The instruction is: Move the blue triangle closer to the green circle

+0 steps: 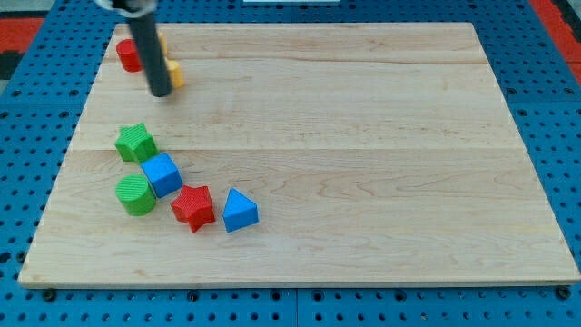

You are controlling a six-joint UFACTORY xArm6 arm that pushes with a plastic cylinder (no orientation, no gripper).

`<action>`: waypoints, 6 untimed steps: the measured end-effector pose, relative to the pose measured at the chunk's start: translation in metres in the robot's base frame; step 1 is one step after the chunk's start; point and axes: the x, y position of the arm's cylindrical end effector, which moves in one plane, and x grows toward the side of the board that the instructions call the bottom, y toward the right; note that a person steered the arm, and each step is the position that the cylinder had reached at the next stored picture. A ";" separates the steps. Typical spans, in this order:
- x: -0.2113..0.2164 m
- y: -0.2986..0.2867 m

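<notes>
The blue triangle (240, 210) lies low on the wooden board (363, 136), at the view's lower left. The green circle (135, 194) sits further left, with a red star (193, 207) and a blue cube (162, 174) between them. My tip (161, 93) is near the board's top left corner, well above these blocks and far from the blue triangle. It stands right beside a yellow block (175, 74).
A green star (135, 143) lies just above the blue cube. A red block (128, 55) sits at the top left corner, partly hidden by the rod. The board rests on a blue pegboard surface (27, 136).
</notes>
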 end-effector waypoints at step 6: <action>0.264 0.115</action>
